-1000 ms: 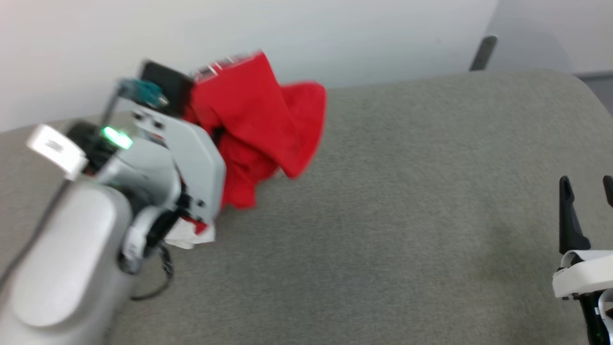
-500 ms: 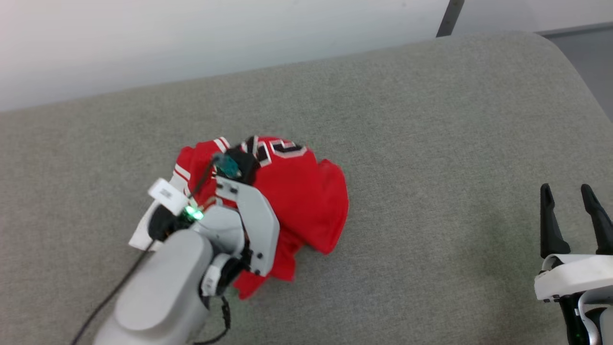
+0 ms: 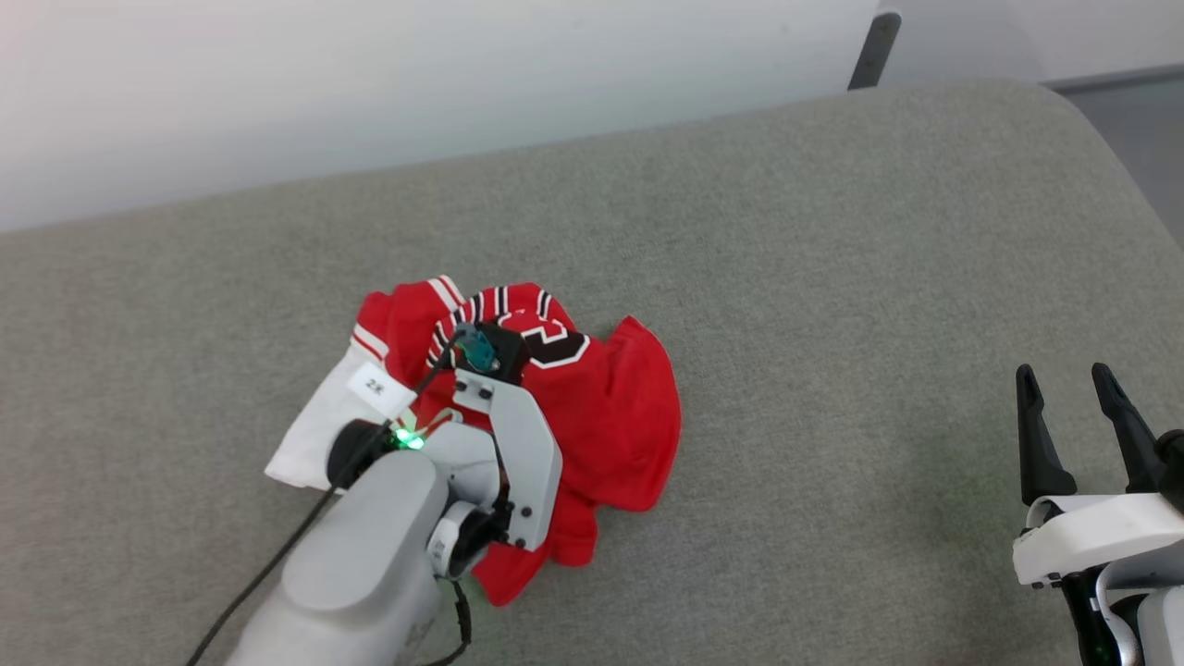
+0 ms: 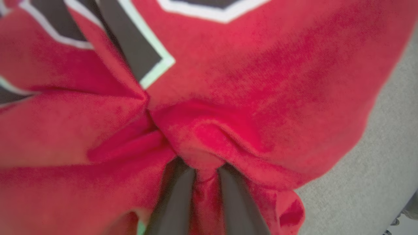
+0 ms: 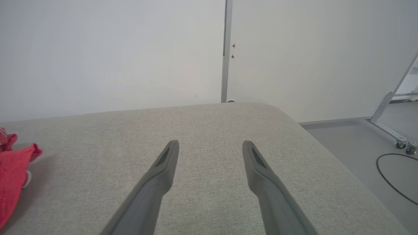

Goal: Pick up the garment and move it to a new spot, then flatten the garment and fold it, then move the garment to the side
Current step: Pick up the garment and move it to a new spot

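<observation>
**Heaped, not yet flattened**

Clamps left gripper point(image 4: 204, 169) on a fold of the garment point(image 3: 610, 416), bunched centre-left on the grey surface point(image 3: 832, 277). Holds right gripper point(image 3: 1078, 398) spread, empty, lower right. Probably leaves flattening, folding, moving aside.

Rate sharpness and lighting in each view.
Head view: sharp and evenly lit, with a green lamp glowing on the left arm. Left wrist view: the shirt is very close, soft and blurred around the left gripper. Right wrist view: crisp, with flat light on the right gripper and the grey cushion.
</observation>
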You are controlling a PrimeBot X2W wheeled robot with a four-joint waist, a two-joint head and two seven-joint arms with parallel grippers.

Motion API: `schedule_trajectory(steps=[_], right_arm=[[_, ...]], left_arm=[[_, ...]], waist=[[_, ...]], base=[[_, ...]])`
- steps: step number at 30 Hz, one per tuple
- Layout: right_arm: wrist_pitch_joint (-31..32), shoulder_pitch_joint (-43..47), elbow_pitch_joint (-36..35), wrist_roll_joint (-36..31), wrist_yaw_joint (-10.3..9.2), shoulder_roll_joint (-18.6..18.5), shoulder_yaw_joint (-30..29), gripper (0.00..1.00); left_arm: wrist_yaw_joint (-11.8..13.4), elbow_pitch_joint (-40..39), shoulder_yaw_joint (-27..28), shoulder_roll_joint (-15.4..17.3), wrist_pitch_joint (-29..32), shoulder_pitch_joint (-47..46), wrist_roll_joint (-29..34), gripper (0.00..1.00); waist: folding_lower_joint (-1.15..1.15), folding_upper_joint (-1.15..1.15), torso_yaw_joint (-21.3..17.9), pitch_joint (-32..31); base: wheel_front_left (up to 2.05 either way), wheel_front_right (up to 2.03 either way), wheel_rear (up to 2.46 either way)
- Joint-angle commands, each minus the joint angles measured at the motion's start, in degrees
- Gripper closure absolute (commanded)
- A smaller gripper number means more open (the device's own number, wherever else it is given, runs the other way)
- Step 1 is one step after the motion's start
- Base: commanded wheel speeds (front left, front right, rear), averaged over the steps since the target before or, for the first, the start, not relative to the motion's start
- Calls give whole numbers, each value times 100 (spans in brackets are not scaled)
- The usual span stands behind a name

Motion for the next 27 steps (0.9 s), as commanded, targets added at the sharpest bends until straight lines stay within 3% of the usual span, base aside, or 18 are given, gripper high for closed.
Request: schedule_trajectory(steps=[1, 8, 16, 27], right_arm=[[1, -23, 20, 24, -2, -50, 42, 0], [98, 146, 15, 1, -2, -187, 147, 0], [236, 311, -106, -8, -2, -258, 304, 0], [216, 520, -113, 75, -2, -311, 429, 0]], left_arm=[[-83, 142, -53, -43, -38, 59, -27, 1], [-341, 105, -55, -28, -169, -31, -121, 0], [-405, -668, 141, 300, -500, 243, -265, 0], [-135, -2092, 849, 1056, -1704, 1078, -278, 0]], waist=[[0, 0, 103, -139], [0, 0, 399, -556], [0, 0, 786, -1031], [0, 0, 1247, -1361]], base=[[0, 0, 0], [0, 0, 0], [0, 0, 0], [0, 0, 0]])
